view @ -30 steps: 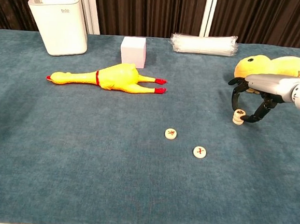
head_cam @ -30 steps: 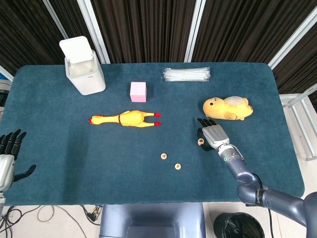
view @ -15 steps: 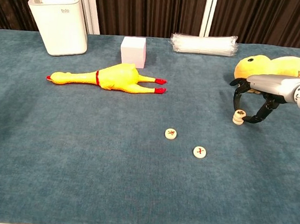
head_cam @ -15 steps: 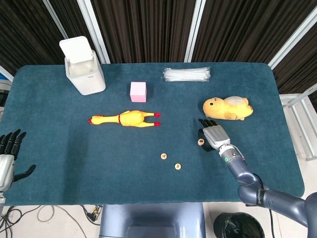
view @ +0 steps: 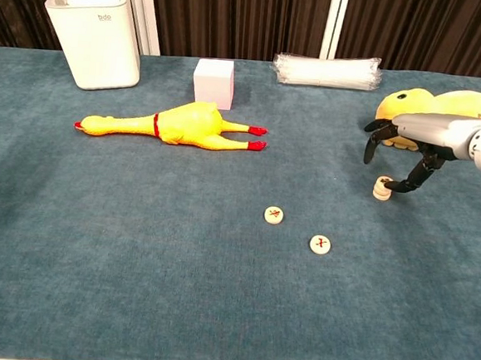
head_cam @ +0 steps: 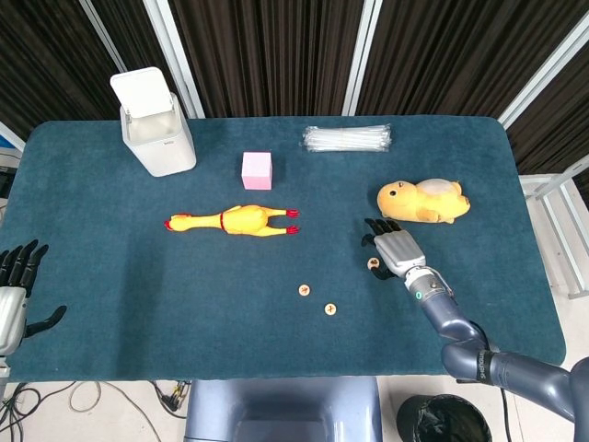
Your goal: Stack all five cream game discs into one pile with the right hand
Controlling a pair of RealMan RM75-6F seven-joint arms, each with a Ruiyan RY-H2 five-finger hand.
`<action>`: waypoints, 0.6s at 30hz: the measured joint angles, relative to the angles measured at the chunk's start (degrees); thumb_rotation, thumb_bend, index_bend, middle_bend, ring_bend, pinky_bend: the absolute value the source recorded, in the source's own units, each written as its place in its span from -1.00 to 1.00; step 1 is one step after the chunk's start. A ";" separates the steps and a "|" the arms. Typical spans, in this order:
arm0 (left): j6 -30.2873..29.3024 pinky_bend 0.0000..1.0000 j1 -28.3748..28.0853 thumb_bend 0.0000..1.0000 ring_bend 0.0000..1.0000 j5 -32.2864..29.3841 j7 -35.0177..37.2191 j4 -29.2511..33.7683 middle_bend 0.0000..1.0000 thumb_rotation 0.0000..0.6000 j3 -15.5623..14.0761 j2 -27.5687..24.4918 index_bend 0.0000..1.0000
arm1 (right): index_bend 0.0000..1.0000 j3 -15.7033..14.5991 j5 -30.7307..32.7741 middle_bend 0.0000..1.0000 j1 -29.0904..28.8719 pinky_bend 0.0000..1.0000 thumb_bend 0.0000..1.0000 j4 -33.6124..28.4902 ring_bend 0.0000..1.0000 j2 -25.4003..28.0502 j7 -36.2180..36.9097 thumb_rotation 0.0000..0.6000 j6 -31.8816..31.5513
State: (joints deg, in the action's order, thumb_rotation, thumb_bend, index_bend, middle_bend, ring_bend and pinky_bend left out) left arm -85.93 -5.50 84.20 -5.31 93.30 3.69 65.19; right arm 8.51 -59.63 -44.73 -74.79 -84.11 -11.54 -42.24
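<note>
Right hand: the right hand arches over the pile at the right of the chest view, fingers spread and released; one fingertip is at the pile's right edge, and contact cannot be told.
Left hand: the left hand sits at the lower left edge of the head view, over the table's left edge, fingers apart and holding nothing.
Pile: a short stack of cream discs stands right of centre; how many are in it cannot be told.
Loose discs: two discs lie flat lower centre, one up and left of the other, apart from each other and well apart from the pile.
Open room: bare cloth runs between the loose discs and the pile; the whole lower left of the table is bare too.
Edges: the plush lies just behind the right hand near the right edge; the straws lie along the far edge, the bin at upper left.
Middle: the chicken lies left of centre, the cube just behind it.
Surface: the table wears dark teal cloth.
Room: dark curtains hang behind.
</note>
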 measured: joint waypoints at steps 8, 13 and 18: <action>-0.02 -0.88 0.06 -0.66 -1.00 0.17 0.51 0.02 -1.00 1.00 -0.08 -0.19 -0.91 | -0.38 -0.18 -1.32 -1.00 0.40 -0.83 -0.18 -7.40 -1.00 3.28 -2.47 1.00 -2.89; -0.04 -0.88 0.06 -0.66 -1.00 0.30 0.70 0.06 -1.00 1.00 -0.14 -0.26 -0.91 | -0.39 -1.13 -1.69 -1.00 0.63 -0.83 -0.18 -12.05 -1.00 4.38 -6.10 1.00 -4.60; 0.07 -0.88 0.03 -0.66 -1.00 0.15 0.95 0.01 -1.00 1.00 -0.06 -0.31 -0.91 | -0.39 -1.76 -1.21 -1.00 0.15 -0.83 -0.18 -13.98 -1.00 3.13 -9.52 1.00 -5.52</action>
State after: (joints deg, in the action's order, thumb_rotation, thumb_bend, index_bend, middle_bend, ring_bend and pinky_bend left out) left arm -85.85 -5.47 84.35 -4.36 93.31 3.63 64.88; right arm 6.74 -60.84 -44.57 -88.78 -80.99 -21.06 -47.76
